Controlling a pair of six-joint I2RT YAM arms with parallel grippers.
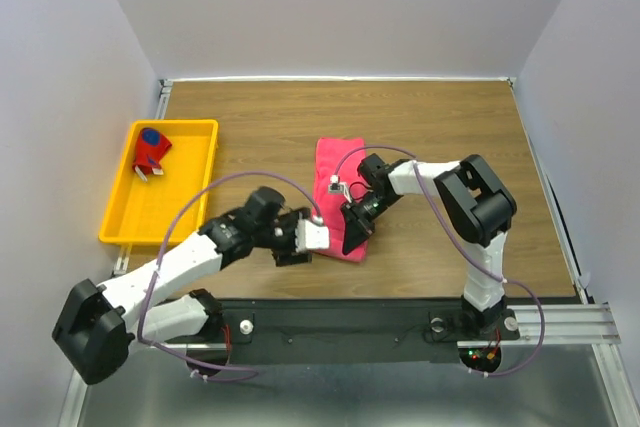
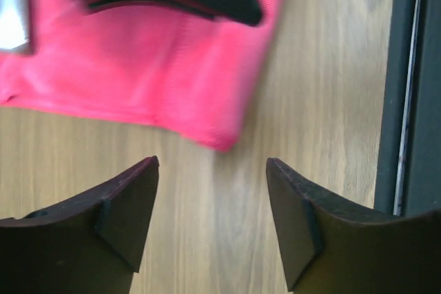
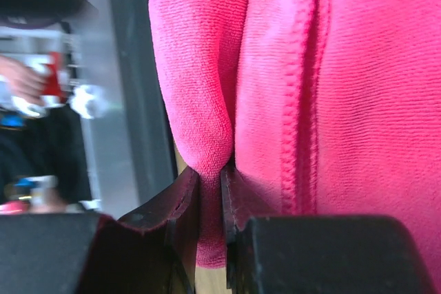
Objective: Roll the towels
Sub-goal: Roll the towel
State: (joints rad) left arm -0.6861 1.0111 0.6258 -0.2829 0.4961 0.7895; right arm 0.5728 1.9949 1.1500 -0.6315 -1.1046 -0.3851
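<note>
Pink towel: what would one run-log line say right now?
pink towel: near edge pinched | right tool: shut on its fold | left tool: open, empty | patterned towel: in yellow tray

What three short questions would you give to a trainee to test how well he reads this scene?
1. True or false: the left gripper holds the pink towel.
2. Where does the patterned towel lie? A: in the yellow tray. B: on top of the pink towel. C: in the left gripper.
3. In a few words: what does the right gripper pinch?

Key
1. False: its jaws stand open over bare wood, beside the towel's corner.
2. A.
3. A fold at the edge of the pink towel.
</note>
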